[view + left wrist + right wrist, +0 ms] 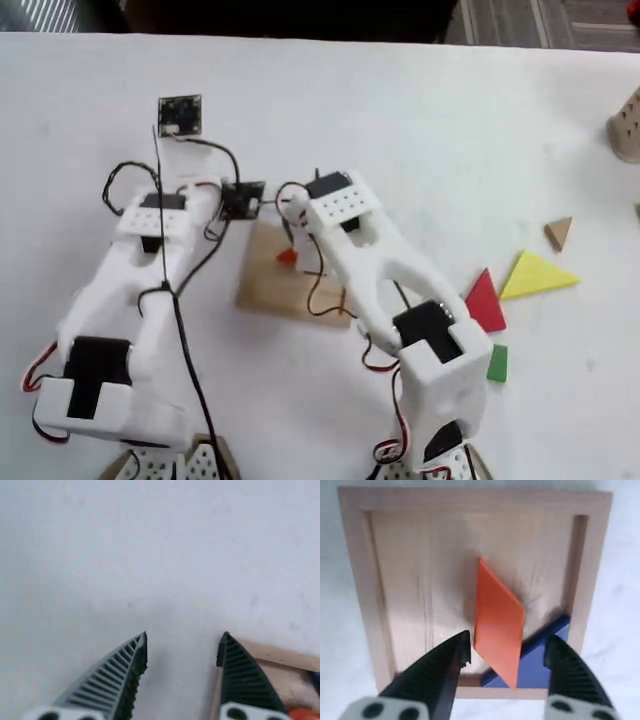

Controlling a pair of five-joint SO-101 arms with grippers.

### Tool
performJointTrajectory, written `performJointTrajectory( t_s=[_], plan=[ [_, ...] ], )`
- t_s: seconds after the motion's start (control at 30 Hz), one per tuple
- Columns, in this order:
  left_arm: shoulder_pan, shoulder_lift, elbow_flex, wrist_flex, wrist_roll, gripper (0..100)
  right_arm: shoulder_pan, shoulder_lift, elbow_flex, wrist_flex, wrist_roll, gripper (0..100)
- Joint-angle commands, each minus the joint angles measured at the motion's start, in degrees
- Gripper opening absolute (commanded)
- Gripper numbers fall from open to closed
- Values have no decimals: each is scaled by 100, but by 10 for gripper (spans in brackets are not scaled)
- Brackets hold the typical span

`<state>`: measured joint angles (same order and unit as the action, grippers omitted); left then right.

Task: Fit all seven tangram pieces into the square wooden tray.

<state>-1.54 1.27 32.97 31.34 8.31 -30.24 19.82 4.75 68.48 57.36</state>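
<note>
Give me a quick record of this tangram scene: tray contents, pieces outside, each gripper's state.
Tray contents: orange parallelogram overlapping a blue piece inside the wooden tray
Pieces outside: red triangle, yellow triangle, green piece, tan triangle
Left gripper: open, over bare table beside the tray
Right gripper: open, above the tray, astride the orange parallelogram

A white desk (400,90) is spread across the high view, and its surface is seen to be plain. At its right edge a tan, tapered object (627,125) is stood upright, partly cut off by the frame; small dark dots are seen on its side. Beyond the far edge of the desk, a grey floor (590,20) marked with pale lines is shown at the right, a dark band (280,15) in the middle, and pale slats (40,14) at the left corner.
</note>
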Motion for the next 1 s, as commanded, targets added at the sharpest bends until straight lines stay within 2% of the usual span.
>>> performJointTrajectory(
  t_s=[0.0,0.07,0.17,0.3,0.43,0.53,0.73,0.83,0.97],
  plan=[
    [13,-57,-325,26,9,234,4,-470,-255,435,44,304],
    [13,-57,-316,26,9,234,4,-760,-246,716,-53,305],
    [13,-57,-290,26,9,234,154,-1262,-237,1112,-607,305],
    [31,-57,-281,35,9,234,840,-1903,-62,1481,-1626,304],
    [277,-66,-325,290,9,234,1525,-2571,1064,1218,-2303,301],
    [409,-163,-308,387,0,234,1974,-3143,2312,629,-2400,233],
    [505,-593,0,369,0,233,3020,-4242,4413,-637,-2382,15],
    [637,-822,149,396,0,224,3459,-4664,5143,-919,-2374,34],
    [919,-1051,281,387,0,97,3758,-5015,5820,-1077,-2338,18]
  ],
)
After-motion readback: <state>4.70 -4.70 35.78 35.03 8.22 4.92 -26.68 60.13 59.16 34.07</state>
